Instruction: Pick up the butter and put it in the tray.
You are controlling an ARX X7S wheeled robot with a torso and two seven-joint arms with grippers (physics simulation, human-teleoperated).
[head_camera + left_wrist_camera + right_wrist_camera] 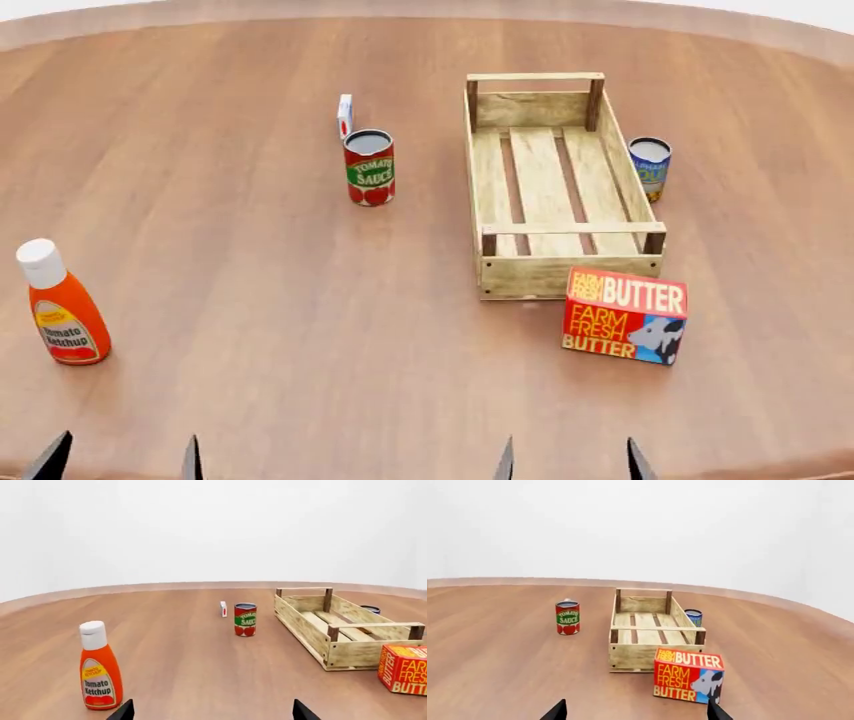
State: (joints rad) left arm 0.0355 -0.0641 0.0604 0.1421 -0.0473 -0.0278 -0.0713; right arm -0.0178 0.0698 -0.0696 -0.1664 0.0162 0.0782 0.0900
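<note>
Two grippers are seen only as dark fingertips at the near edge of the round wooden table [240,330]: left gripper [120,455] and right gripper [570,458], both spread wide w/ nothing held. The butter [625,315] is stood upright on the table, just beside the near right corner of the tray [571,228], outside it, approx. ahead of the right gripper. Tray's slatted floor is bare. A tomato sauce can [370,167] is set left of the tray, w/ a small white carton [344,115] just behind it. A blue-labelled can [649,167] is placed close by the tray's right wall. A ketchup bottle [59,305] is stood far left, ahead of the left gripper.
</note>
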